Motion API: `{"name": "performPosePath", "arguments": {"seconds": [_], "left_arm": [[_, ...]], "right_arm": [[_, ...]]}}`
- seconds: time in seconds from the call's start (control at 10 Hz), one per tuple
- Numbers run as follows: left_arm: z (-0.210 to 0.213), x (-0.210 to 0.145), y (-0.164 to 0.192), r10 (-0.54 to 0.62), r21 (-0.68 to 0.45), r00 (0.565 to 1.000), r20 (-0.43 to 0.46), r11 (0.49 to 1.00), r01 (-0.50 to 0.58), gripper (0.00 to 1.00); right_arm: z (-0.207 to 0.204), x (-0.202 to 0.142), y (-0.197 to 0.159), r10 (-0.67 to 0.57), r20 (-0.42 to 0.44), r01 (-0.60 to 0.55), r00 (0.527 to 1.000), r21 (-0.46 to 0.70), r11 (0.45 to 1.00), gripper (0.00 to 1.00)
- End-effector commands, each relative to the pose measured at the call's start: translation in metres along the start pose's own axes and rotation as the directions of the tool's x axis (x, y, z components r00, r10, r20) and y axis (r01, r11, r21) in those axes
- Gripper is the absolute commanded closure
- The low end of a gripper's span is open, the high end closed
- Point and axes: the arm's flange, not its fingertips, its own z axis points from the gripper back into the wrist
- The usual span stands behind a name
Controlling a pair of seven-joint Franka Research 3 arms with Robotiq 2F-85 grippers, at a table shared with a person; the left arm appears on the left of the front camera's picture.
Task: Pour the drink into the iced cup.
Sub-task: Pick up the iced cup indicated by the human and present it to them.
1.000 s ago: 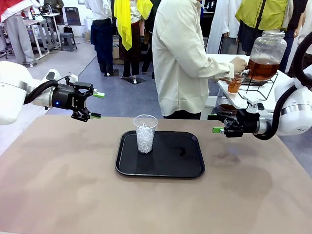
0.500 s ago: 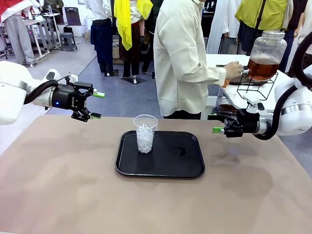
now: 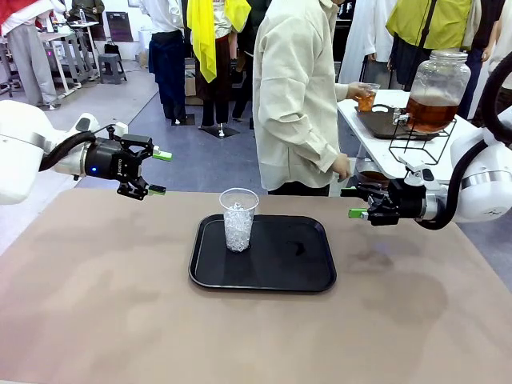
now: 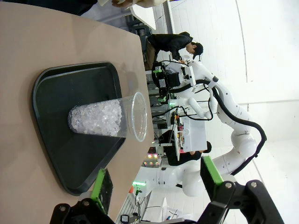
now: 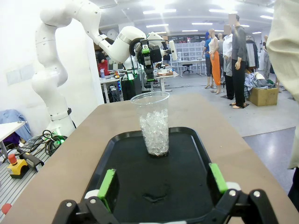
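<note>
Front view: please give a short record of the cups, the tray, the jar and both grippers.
iced cup: upright on the black tray, ice only
small cup of drink: in the person's hand, raised, left of the glass jar
glass jar: on a wire stand, holding amber drink
left gripper: open, empty, left of tray
right gripper: open, empty, right of tray

Rounded white arms (image 3: pixel 20 152) carry thick black cables (image 3: pixel 458 184). The black left gripper (image 3: pixel 160 173) and right gripper (image 3: pixel 353 202) have green pads (image 3: pixel 163 156).
</note>
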Motion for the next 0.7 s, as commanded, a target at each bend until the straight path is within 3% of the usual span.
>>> {"name": "performPosePath", "arguments": {"seconds": [0.0, 0.6], "left_arm": [[0.0003, -0.0001, -0.0007, -0.004, 0.006, 1.000, -0.001, 1.000, 0.004, 0.00], [0.0003, -0.0001, -0.0007, -0.004, 0.006, 1.000, -0.001, 1.000, 0.004, 0.00]], "right_arm": [[-0.0016, 0.0024, -0.0013, 0.005, 0.000, -0.005, 1.000, 0.003, 1.000, 0.00], [-0.0016, 0.0024, -0.0013, 0.005, 0.000, -0.005, 1.000, 0.003, 1.000, 0.00]]}}
